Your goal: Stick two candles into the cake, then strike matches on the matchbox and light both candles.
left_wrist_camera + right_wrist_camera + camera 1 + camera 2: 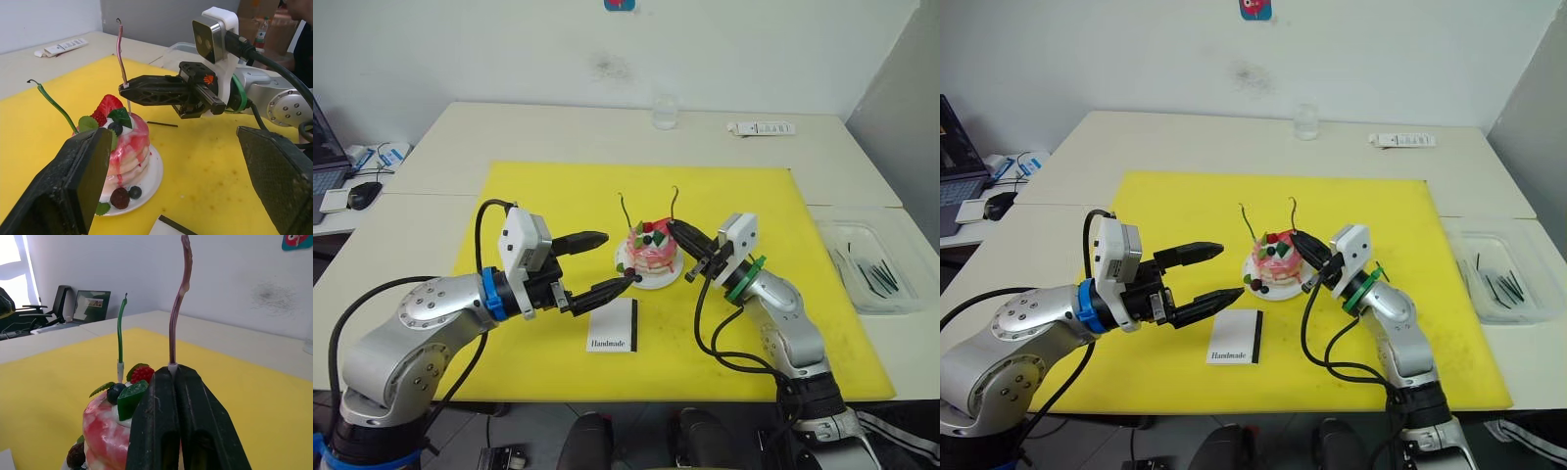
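Note:
The pink cake sits on its white plate in the middle of the yellow mat. Two candles rise from its top. The green candle stands free on the left. My right gripper is shut on the white base of the purple candle, whose thin pin reaches down to the cake top. My left gripper is open and empty just left of the plate, its fingers wide apart. The white matchbox lies flat in front of the cake. A thin dark match lies on the mat to the right of the cake.
A clear tray holding several dark sticks sits off the mat at the right. At the table's back stand a glass and a white remote-like bar. A laptop and mouse lie on the desk at far left.

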